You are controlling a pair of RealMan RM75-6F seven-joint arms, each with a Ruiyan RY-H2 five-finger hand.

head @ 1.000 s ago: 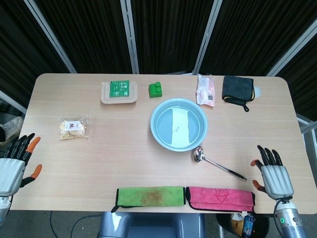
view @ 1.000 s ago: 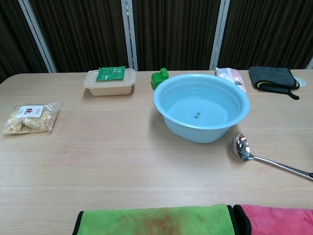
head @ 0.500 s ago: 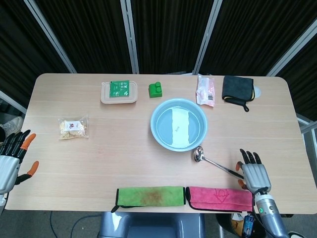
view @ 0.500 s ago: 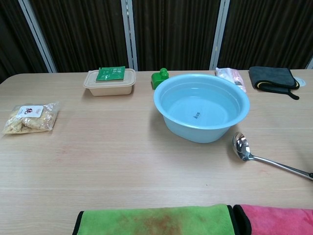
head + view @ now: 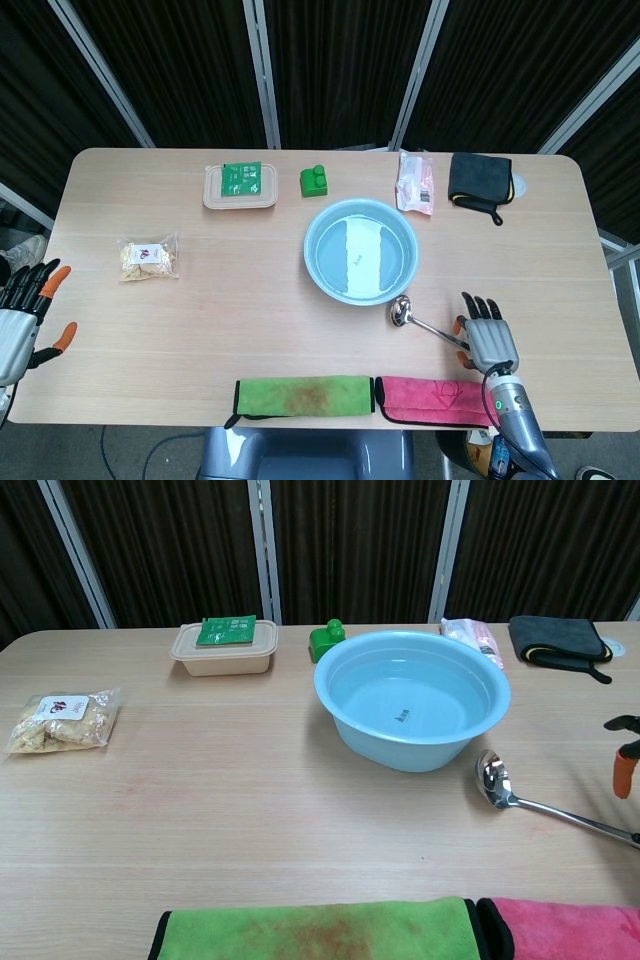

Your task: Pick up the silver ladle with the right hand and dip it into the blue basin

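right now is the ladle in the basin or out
Out. The ladle lies flat on the table beside the basin, bowl end near its rim, handle end under the open right hand.

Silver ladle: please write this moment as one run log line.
phase: reach | right hand: open, above ladle handle | silver ladle: flat on table | blue basin: no ladle inside
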